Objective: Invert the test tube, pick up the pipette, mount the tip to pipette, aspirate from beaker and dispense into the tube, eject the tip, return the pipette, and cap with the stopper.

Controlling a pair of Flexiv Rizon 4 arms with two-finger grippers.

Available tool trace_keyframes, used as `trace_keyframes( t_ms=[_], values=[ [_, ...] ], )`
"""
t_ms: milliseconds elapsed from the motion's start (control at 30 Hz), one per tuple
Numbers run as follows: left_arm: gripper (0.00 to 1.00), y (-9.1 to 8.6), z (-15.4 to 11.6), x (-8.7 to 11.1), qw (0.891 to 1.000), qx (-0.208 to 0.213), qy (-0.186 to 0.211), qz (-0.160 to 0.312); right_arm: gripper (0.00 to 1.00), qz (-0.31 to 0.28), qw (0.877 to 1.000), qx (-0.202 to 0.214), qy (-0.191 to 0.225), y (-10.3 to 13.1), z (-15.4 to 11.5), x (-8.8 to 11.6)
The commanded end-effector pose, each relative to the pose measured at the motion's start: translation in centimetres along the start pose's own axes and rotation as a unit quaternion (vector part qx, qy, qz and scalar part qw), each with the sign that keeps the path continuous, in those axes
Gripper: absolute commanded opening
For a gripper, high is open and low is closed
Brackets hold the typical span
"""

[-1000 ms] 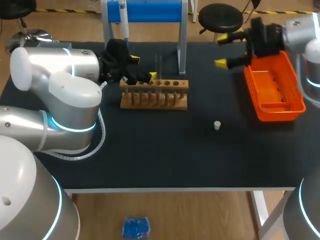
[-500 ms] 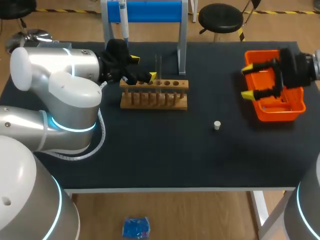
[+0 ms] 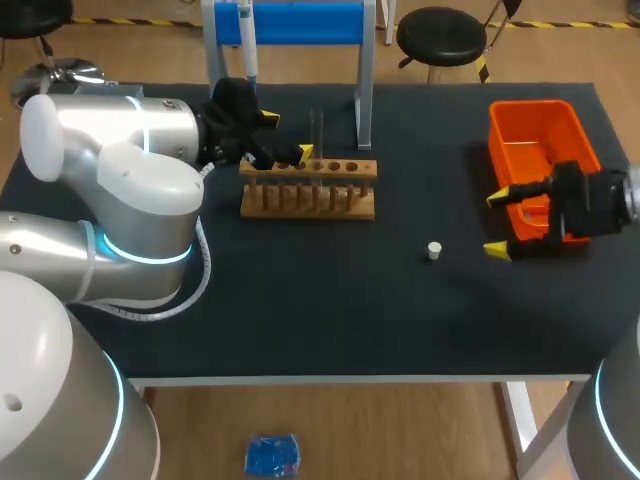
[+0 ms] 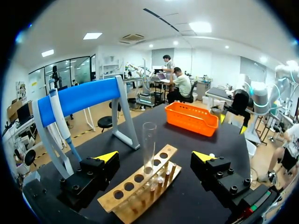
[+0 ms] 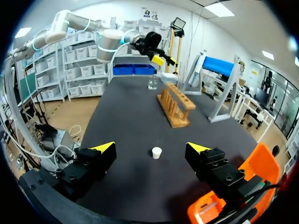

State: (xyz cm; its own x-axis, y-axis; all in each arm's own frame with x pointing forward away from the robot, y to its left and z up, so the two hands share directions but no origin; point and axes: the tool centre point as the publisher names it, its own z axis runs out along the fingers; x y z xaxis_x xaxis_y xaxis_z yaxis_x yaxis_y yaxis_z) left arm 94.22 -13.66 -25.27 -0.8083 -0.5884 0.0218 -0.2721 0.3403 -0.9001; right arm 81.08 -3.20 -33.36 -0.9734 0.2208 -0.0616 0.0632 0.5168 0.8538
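A clear test tube (image 3: 317,128) stands upright in the wooden rack (image 3: 308,190). My left gripper (image 3: 286,135) is open just short of the tube (image 4: 149,142), with neither finger touching it. The pipette (image 3: 248,45) hangs on the blue stand (image 3: 300,22); in the left wrist view the pipette (image 4: 59,116) is beyond one finger. The white stopper (image 3: 434,250) lies on the dark table. My right gripper (image 3: 497,224) is open just to its right. In the right wrist view the stopper (image 5: 156,152) sits ahead of the right gripper (image 5: 150,148). The beaker (image 5: 153,83) stands past the rack (image 5: 175,107).
An orange basket (image 3: 540,135) sits at the table's right, partly under my right arm, and also shows as the basket (image 4: 189,119) beyond the rack. The stand's metal leg (image 3: 364,95) rises just behind the rack. Bare tabletop (image 3: 330,300) spreads across the front.
My right arm has swung from above the basket's far end toward the front, coming down beside the stopper. The left arm and the tube have not moved.
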Motion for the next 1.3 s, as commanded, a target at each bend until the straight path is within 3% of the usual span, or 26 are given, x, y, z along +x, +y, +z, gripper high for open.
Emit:
trace_keyframes(
  t_ms=[33, 400, 1300],
  values=[
    [1.0, 0.0, 0.1, 0.0, 1.0, 0.0, -0.001, 0.0, 1.0, 0.004, 1.0, 0.002, -0.004, -1.2, 2.2, 0.1],
    [1.0, 0.0, 0.1, 0.0, 1.0, 0.0, -0.001, 0.0, 1.0, 0.016, 1.0, 0.005, 0.013, -2.9, 5.3, 0.4],
    [1.0, 0.0, 0.1, 0.0, 1.0, 0.0, -0.001, 0.0, 1.0, 0.015, 1.0, 0.019, 0.011, -3.9, 9.2, -0.7]
  ],
)
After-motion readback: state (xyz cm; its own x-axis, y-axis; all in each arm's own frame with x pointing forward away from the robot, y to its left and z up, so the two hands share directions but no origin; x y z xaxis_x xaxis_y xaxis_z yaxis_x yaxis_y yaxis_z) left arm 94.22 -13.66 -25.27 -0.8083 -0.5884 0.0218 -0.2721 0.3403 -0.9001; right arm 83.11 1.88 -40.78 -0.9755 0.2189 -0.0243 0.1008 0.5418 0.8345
